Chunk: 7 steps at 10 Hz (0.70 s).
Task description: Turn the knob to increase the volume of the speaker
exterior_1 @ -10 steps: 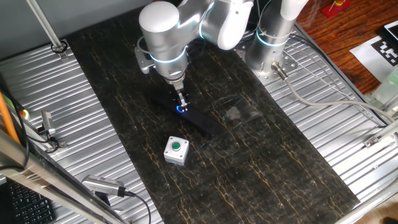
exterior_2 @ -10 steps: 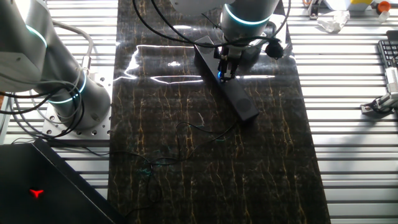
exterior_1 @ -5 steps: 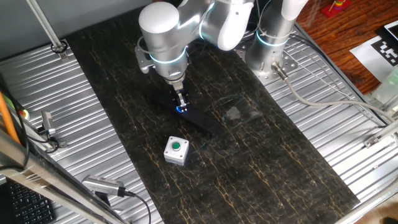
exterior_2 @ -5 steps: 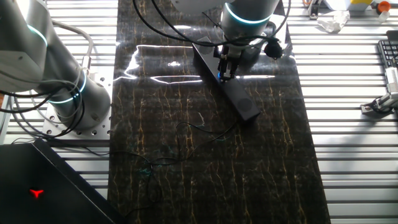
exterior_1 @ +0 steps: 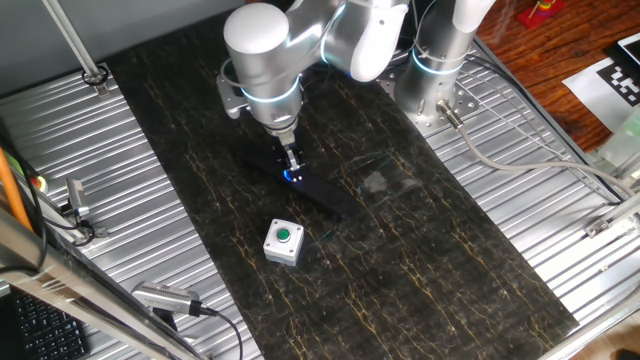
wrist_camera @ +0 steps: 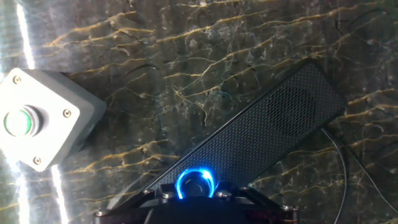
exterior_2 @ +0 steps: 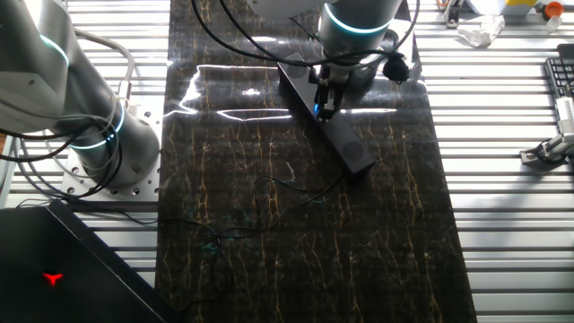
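Table: a dark marble-patterned top [exterior_1: 420, 250] flanked by ribbed metal plates; the scene sits on its upper half in both fixed views.
Arm: the silver arm [exterior_1: 262, 62] reaches down from 12 o'clock in one fixed view, its wrist right above the speaker.
Speaker: the long black speaker [exterior_2: 336, 135] lies flat on the table, running diagonally from 10 o'clock to 4 o'clock in the other fixed view; in the hand view its perforated grille [wrist_camera: 273, 127] stretches toward 2 o'clock.
Grey box: a small grey box [exterior_1: 284, 241] with a green button lies apart from the speaker, at 7 o'clock of it in one fixed view and at 9 o'clock in the hand view.
Gripper: the gripper [exterior_1: 291, 170] points straight down onto the middle of the speaker, its fingers close together at the blue glow; whether they pinch the dial or only flank it, I cannot tell.
Knob: the knob [wrist_camera: 196, 185] shows as a dark disc in a bright blue ring, at 6 o'clock in the hand view, just above the gripper's body.
Change: the arm, gripper, speaker and box sit as they did a second ago; no shift is visible.
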Motion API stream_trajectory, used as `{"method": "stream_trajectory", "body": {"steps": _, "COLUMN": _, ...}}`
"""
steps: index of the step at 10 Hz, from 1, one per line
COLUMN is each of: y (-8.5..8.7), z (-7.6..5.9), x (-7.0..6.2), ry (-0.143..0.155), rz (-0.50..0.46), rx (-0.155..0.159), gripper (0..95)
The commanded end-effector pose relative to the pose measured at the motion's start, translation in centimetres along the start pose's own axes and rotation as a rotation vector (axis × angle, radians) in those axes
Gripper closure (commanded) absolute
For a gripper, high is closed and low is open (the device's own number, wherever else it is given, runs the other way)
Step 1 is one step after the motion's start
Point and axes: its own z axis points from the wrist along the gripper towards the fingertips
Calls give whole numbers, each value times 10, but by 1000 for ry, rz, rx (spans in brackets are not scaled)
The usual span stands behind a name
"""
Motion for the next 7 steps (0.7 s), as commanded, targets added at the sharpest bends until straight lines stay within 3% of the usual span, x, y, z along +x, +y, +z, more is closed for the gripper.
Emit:
{"method": "stream_trajectory", "body": {"steps": 1, "y": 1, "z": -13, "x": -1, "ry": -5, "rz": -38, "rx": -2, "gripper": 570}}
{"method": "stream_trajectory", "body": {"steps": 2, "y": 2, "z": -20, "x": -1, "ry": -4, "rz": -51, "rx": -2, "gripper": 570}}
{"method": "stream_trajectory", "body": {"steps": 3, "y": 6, "z": -30, "x": 0, "ry": -4, "rz": -106, "rx": -4, "gripper": 950}}
{"method": "stream_trajectory", "body": {"steps": 4, "y": 11, "z": -38, "x": 1, "ry": -4, "rz": -157, "rx": 4, "gripper": 950}}
{"method": "stream_trajectory", "body": {"steps": 6, "y": 31, "z": -56, "x": 6, "ry": 3, "rz": -385, "rx": 94, "gripper": 950}}
{"method": "stream_trajectory", "body": {"steps": 7, "y": 48, "z": -63, "x": 8, "ry": 11, "rz": -448, "rx": 104, "gripper": 950}}
